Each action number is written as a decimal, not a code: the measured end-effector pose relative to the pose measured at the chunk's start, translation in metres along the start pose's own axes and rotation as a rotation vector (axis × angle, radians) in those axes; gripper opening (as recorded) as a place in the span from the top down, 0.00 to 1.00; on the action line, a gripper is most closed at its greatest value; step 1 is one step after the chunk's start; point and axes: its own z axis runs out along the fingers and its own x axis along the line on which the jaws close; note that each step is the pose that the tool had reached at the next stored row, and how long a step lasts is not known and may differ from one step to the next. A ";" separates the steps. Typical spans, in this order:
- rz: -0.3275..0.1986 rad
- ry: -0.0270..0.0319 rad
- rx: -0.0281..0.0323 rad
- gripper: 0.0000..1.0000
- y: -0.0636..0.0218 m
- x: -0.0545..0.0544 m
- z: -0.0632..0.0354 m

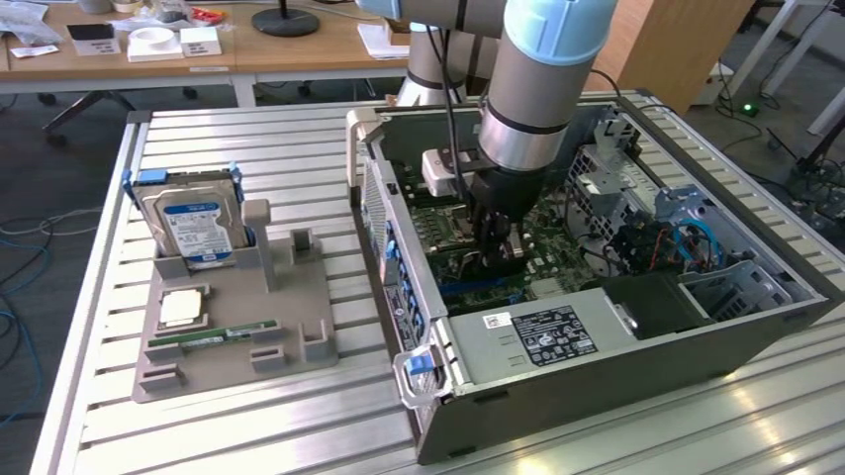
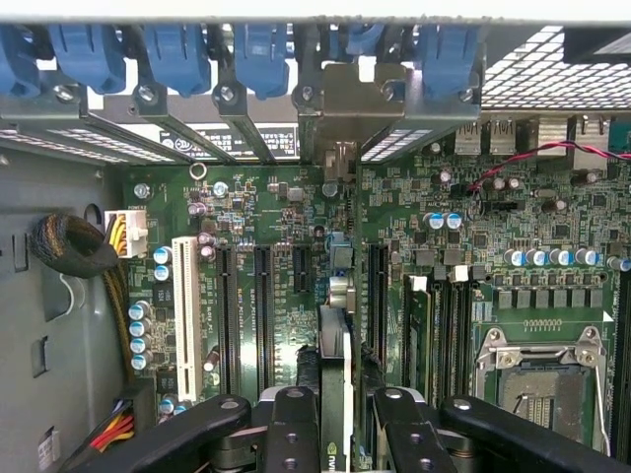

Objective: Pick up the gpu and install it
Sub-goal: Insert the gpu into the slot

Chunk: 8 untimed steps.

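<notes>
Inside the open computer case (image 1: 739,327), the gripper (image 2: 335,414) is clamped on the gpu (image 2: 335,365), holding it edge-down between its 2 fingers (image 2: 294,434) over the motherboard (image 2: 552,227). The card hangs upright, aligned with the long expansion slots (image 2: 261,305), its bracket (image 2: 345,108) apparently meeting the rear slot opening, though seating is hard to judge.

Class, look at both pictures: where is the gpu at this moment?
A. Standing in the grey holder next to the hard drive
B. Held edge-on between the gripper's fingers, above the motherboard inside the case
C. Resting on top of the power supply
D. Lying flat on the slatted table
B: the wrist view shows the gpu clamped edge-on in the gripper over the motherboard slots, inside the case.
</notes>
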 end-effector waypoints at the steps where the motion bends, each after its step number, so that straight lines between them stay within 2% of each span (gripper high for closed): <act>1: 0.000 0.0001 -0.0001 0.74 0.0001 0.000 -0.0001; 8: 0.000 0.0002 -0.0001 0.74 0.0002 0.000 0.0014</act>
